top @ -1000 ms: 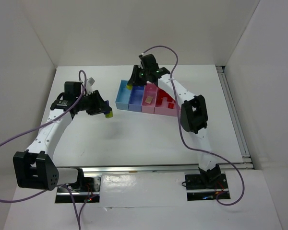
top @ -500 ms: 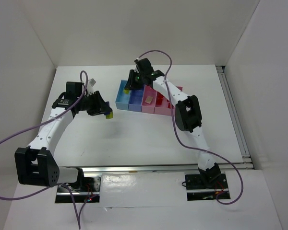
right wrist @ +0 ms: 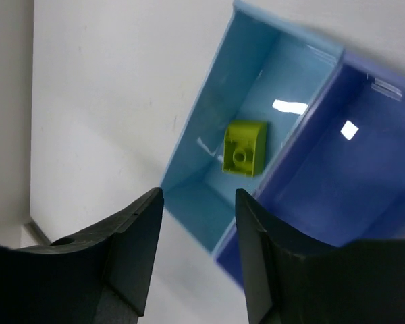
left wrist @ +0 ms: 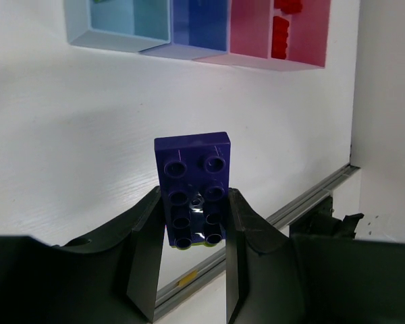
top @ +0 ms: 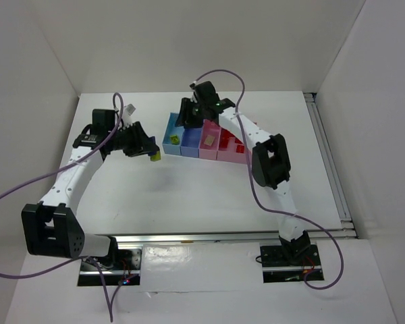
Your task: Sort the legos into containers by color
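yellow-green lego [right wrist: 244, 148] lies in light blue bin [right wrist: 270, 67] right below right gripper [right wrist: 199, 197], jaws spread, nothing betw. them. purple lego [left wrist: 192, 162] pinched in left gripper [left wrist: 194, 199], sticking out past its tips.

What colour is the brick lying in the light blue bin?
Yellow-green; the brick shows best in the right wrist view.

Row of containers [top: 208, 154] on the tabletop [top: 189, 192]; one lego [right wrist: 244, 148] in the leftmost bin [right wrist: 189, 152], under the right end effector [right wrist: 199, 202]. Left end effector [left wrist: 192, 202], holding a brick [left wrist: 192, 172], lies leftward.
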`<act>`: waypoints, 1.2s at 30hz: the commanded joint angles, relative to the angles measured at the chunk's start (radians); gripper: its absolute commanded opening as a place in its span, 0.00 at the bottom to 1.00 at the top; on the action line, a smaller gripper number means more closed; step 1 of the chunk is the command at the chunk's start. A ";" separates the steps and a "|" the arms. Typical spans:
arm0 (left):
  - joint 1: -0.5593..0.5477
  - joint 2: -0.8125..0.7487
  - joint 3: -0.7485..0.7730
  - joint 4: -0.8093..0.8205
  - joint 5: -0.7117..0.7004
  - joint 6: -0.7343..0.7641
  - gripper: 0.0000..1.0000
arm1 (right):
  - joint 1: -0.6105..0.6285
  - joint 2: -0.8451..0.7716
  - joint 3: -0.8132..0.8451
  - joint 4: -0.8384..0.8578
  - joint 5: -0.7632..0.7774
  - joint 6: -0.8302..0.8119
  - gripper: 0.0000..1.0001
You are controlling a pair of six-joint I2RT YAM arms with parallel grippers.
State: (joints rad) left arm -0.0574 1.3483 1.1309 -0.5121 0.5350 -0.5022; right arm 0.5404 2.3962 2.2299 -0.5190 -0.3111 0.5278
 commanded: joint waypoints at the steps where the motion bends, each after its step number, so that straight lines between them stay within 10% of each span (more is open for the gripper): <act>1: 0.005 0.023 0.055 0.053 0.085 -0.007 0.00 | -0.022 -0.263 -0.163 0.080 -0.055 -0.035 0.52; 9: -0.027 0.098 0.106 0.200 0.346 -0.054 0.00 | -0.043 -0.555 -0.695 0.338 -0.498 -0.085 0.72; 18: -0.056 0.140 0.084 0.394 0.583 -0.127 0.00 | -0.013 -0.646 -0.816 0.522 -0.787 -0.049 0.88; 30: -0.084 0.183 0.096 0.475 0.686 -0.150 0.00 | 0.009 -0.637 -0.814 0.595 -0.856 -0.040 0.84; 36: -0.093 0.183 0.084 0.503 0.726 -0.160 0.00 | 0.009 -0.637 -0.836 0.691 -0.881 0.023 0.54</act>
State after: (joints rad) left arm -0.1444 1.5249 1.1995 -0.0822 1.1881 -0.6594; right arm 0.5472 1.7920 1.3872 0.0616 -1.1557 0.5232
